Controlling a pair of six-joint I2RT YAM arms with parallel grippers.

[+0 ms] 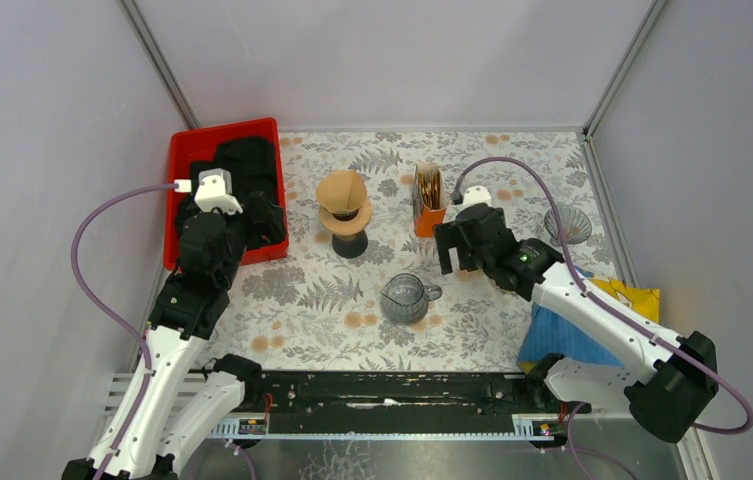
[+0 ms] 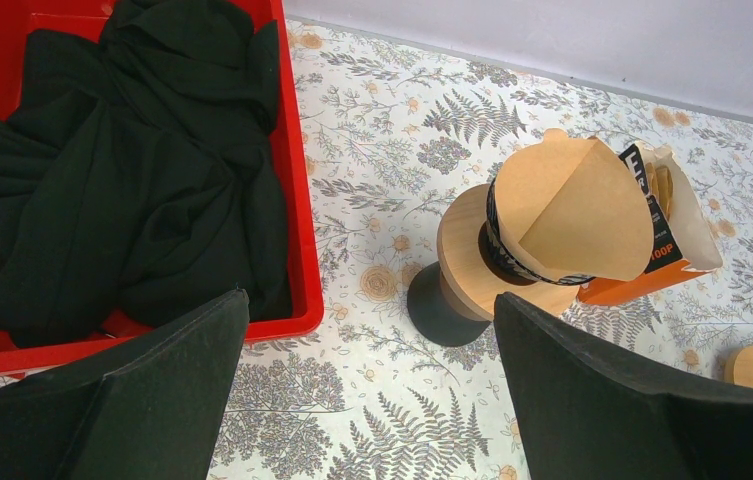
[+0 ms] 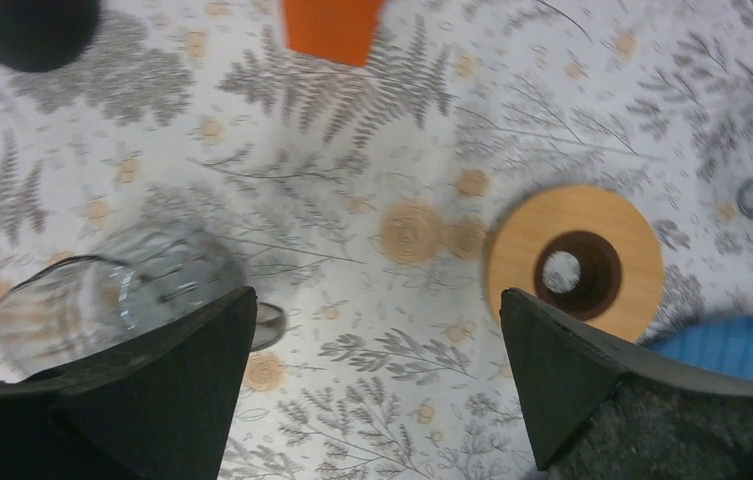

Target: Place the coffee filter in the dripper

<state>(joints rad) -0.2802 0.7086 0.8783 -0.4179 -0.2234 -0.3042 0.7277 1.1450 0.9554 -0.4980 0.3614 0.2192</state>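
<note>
Coffee filter: the brown paper cone (image 2: 572,205) sits in the mouth of the dripper (image 2: 467,255) and rises well above its rim, leaning a little toward the right edge.
Dripper: upright on a black foot with a wooden collar, on the far half of the table (image 1: 512,160), a little left of the middle.
Left gripper (image 2: 367,330): jaws spread wide and holding nothing, above the cloth between the red bin and the dripper, touching neither.
Right gripper (image 3: 377,310): jaws wide apart and empty, over bare cloth between the glass pitcher and a wooden ring.
Filter box (image 1: 429,200): orange, open at the top, upright a short way from the dripper on its right.
Red bin (image 2: 302,200): in the far left corner, filled with a crumpled black cloth (image 2: 122,170).
Glass pitcher (image 1: 404,297): near the middle of the table, on the near side of the dripper.
Wooden ring (image 3: 577,262): lies flat under the right arm, near a blue cloth.
Glass dish (image 1: 566,225): by the right edge.
Blue cloth (image 1: 552,335): at the near right corner, beside a yellow item (image 1: 637,295).
In the way: nothing; the filter box stands clear of the dripper's right side.
</note>
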